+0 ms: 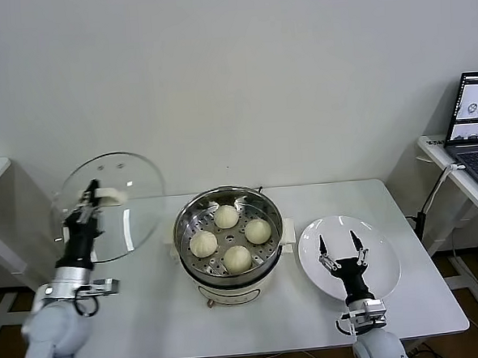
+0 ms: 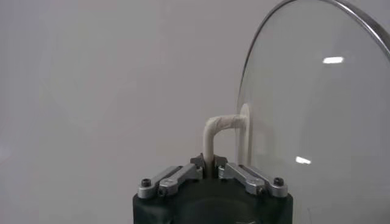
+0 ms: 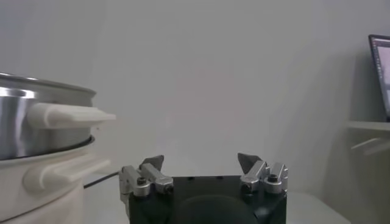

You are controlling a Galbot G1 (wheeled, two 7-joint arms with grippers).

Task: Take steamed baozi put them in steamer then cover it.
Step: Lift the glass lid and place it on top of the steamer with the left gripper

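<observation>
Left gripper (image 1: 88,196) raised beside steel steamer (image 1: 229,238), clamping tilted clear glass cover (image 1: 111,205) by its white handle; right gripper (image 1: 344,246) spread open above round white plate (image 1: 380,254).

four baozi (image 1: 230,239) in open steamer (image 1: 184,235); cover (image 1: 131,198) upright left, seemingly clear of table.

The steamer (image 1: 228,232) is shiny polished steel with a perforated metal tray and matt white plastic handles. 4 baozi (image 1: 237,259) look smooth, matt dough. The cover (image 1: 111,205) is clear glossy glass, metal-rimmed. The plate (image 1: 383,255) is glossy white.
</observation>
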